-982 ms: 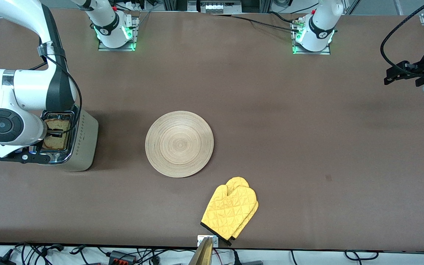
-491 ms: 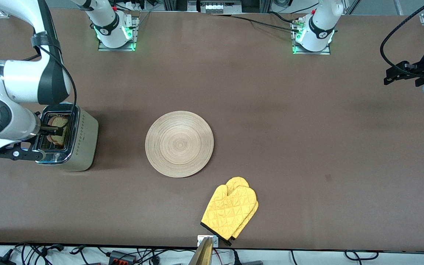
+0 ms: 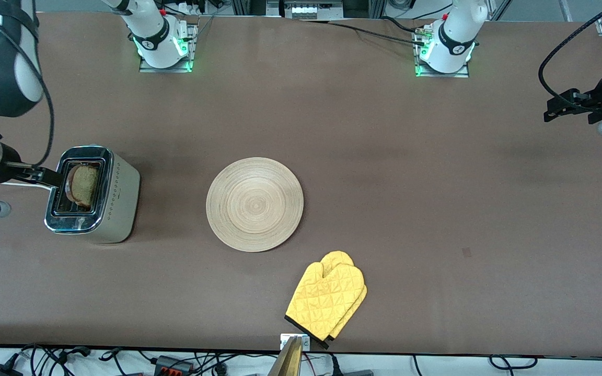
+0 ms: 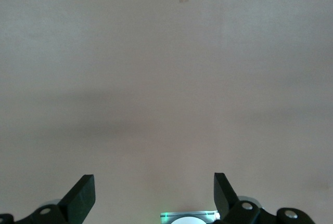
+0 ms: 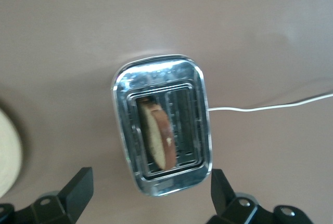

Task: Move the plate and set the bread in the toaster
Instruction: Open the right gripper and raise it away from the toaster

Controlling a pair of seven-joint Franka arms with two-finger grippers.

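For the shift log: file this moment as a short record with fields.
bread: leaning in a slot of the toaster, top still showing
plate: bare, mid-table
mitt: yellow, nearer the camera than the plate
right tool: open, above the toaster, holding nothing
left tool: open, waiting over bare table at its own end

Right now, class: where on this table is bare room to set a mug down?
Widest bare patch: between the wooden plate and the left gripper. Another lies between plate and robot bases. Tighter: the gap between toaster and plate, and around the yellow oven mitt.
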